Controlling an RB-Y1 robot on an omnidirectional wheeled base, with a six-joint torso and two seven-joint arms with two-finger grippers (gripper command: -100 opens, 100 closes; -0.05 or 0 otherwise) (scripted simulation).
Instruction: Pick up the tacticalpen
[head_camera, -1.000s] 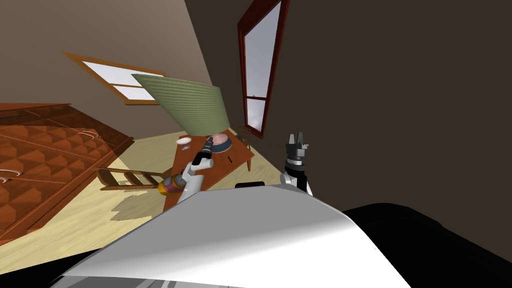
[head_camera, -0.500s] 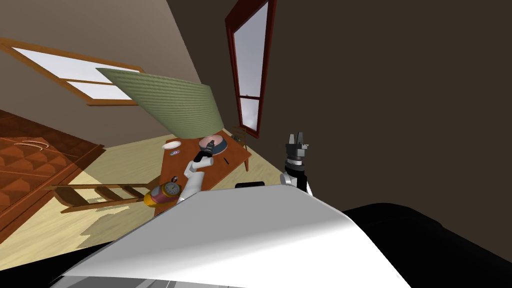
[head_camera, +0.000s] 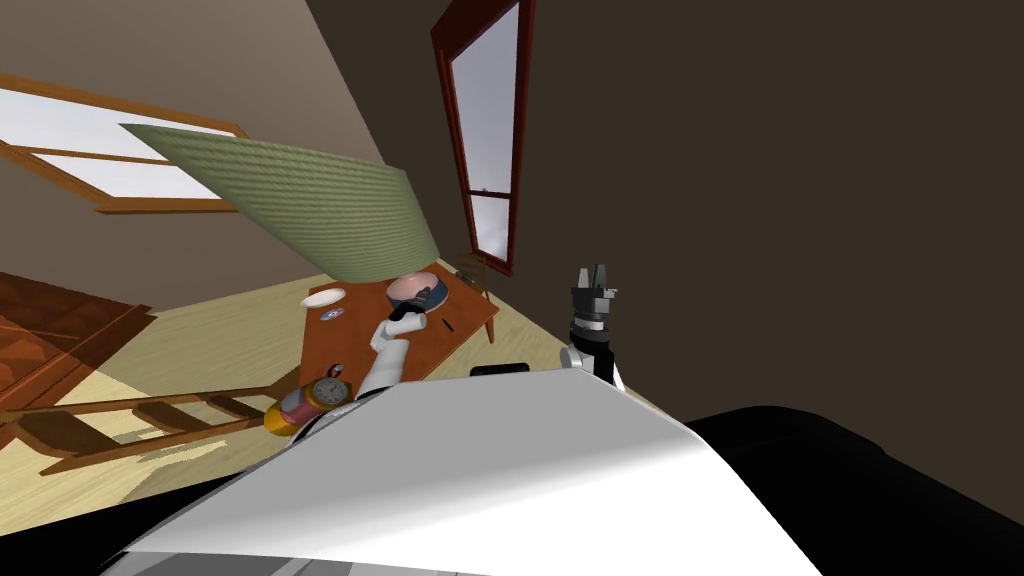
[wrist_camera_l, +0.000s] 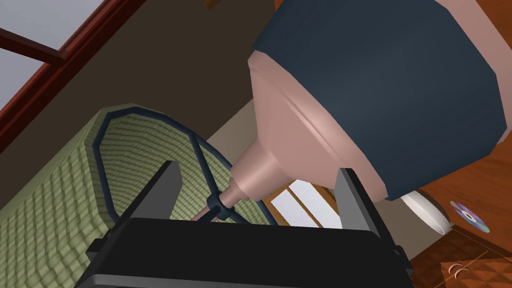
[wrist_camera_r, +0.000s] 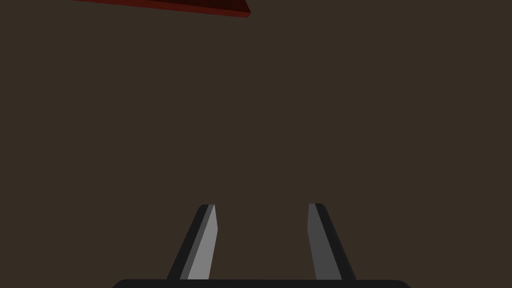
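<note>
Wooden table (head_camera: 465, 312) by the dark wall carries a lamp (head_camera: 330, 210), a clock (head_camera: 328, 390) and the pen (head_camera: 447, 325), a thin dark stick lying flat near the lamp's base (wrist_camera_l: 380, 85). The left gripper (head_camera: 419, 299) hangs wide open facing that base, not the pen. It should shift over the pen, tip downward and straddle it crosswise before closing. The right gripper (head_camera: 597, 272) is raised by the wall, fingers apart, empty.

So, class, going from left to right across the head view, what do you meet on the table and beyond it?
In order: plate → lamp base → pen → right gripper.
</note>
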